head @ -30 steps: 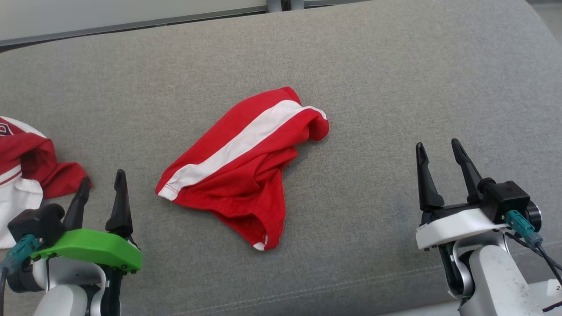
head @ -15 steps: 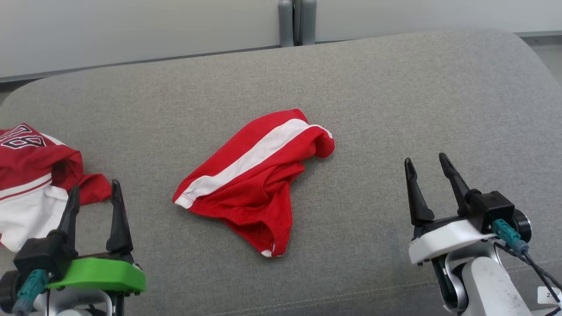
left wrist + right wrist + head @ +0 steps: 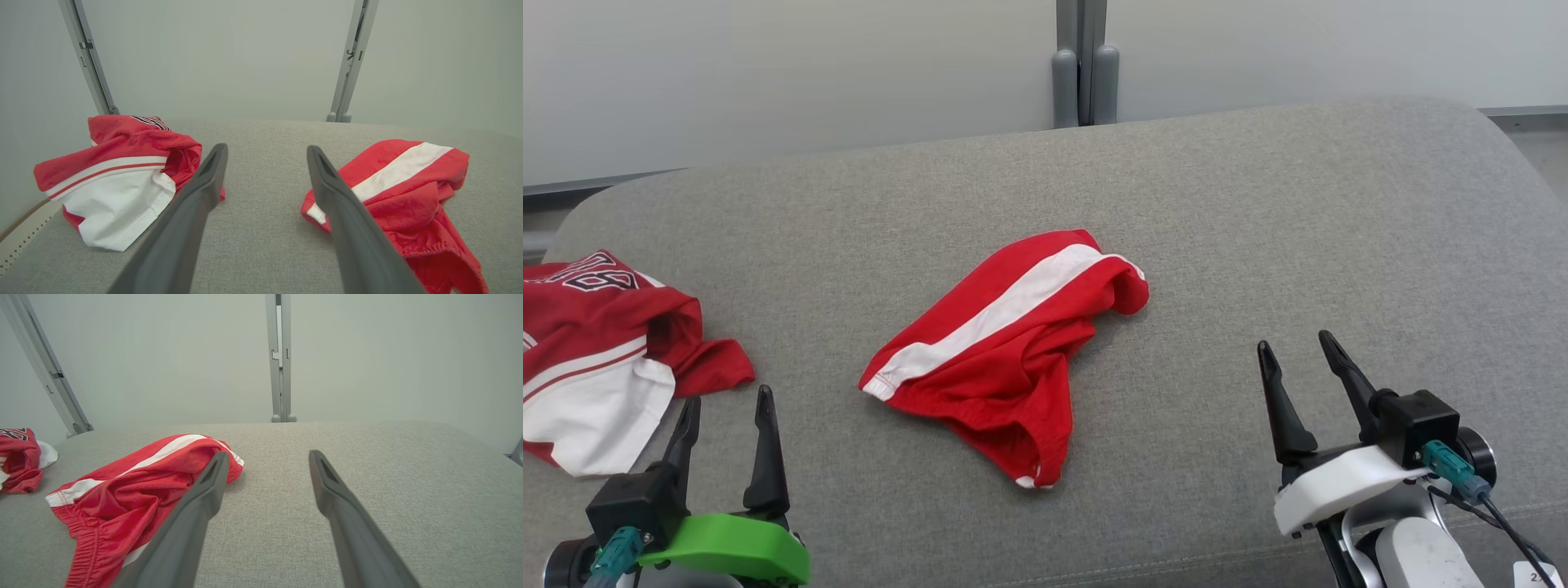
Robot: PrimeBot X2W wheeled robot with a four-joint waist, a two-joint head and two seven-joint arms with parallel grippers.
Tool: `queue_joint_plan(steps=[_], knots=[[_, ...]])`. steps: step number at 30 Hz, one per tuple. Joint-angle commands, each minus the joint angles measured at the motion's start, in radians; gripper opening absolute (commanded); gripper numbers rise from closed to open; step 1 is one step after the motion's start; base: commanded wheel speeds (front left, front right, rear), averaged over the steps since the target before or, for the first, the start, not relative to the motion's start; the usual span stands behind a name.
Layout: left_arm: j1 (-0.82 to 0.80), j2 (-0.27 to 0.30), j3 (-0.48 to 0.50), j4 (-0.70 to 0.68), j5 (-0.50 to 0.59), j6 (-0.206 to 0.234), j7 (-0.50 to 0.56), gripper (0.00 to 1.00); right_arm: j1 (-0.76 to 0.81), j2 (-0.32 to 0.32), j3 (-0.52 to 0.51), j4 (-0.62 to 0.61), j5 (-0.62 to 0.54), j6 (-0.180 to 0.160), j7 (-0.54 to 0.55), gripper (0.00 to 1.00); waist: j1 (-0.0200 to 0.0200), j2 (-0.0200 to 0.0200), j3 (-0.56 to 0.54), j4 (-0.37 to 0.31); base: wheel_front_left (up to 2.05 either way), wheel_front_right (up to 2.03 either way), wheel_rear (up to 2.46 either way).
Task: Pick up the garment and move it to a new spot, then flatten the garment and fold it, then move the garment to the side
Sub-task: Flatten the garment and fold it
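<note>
Lying crumpled near the middle of the grey cushion point(image 3: 1258, 229), the red shorts point(image 3: 996, 359) with their white stripe were touched by neither arm. The left gripper point(image 3: 727, 398) hovered at the near edge, between the shorts and a red-and-white jersey point(image 3: 596, 359) further left, its jaws spread wide and empty. The right gripper point(image 3: 1294, 341) hung well to the right of the shorts, jaws likewise parted on nothing. By the look of it, no part of the task was done: the pick-up, the move, the flattening, the fold and the setting aside all remained.
</note>
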Motion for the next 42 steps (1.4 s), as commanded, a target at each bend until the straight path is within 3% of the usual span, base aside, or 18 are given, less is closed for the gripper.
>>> queue_joint_plan(steps=[1,11,20,30,36,42], knots=[[0.012,0.004,-0.003,0.004,-0.004,-0.003,0.003,1.00,0.017,-0.003,0.001,-0.010,0.006,0.000,0.007,1.00,0.0001,0.0000,0.000,0.001,0.00,0.00,0.00],[-0.015,0.002,-0.018,0.009,-0.008,-0.010,0.016,1.00,0.006,-0.003,-0.001,-0.019,0.009,0.000,0.025,1.00,0.0001,0.0000,0.010,0.010,0.00,0.00,0.00],[-0.079,-0.022,-0.083,0.035,-0.054,-0.069,0.111,1.00,-0.075,-0.010,0.007,0.023,0.018,0.000,0.091,1.00,0.0001,0.0000,0.060,0.034,0.00,0.00,0.00],[-0.240,-0.072,-0.159,0.136,-0.098,-0.148,0.214,1.00,-0.283,-0.107,0.067,0.135,0.095,0.000,0.168,1.00,0.0001,0.0000,0.215,0.077,0.00,0.00,0.00],[-0.344,-0.108,-0.172,0.212,-0.125,-0.196,0.236,1.00,-0.419,-0.164,0.114,0.222,0.165,0.000,0.188,1.00,0.0001,0.0000,0.316,0.119,0.00,0.00,0.00],[-0.412,-0.133,-0.166,0.275,-0.143,-0.213,0.219,1.00,-0.522,-0.200,0.175,0.307,0.226,0.000,0.186,1.00,0.0001,0.0000,0.375,0.161,0.00,0.00,0.00]])
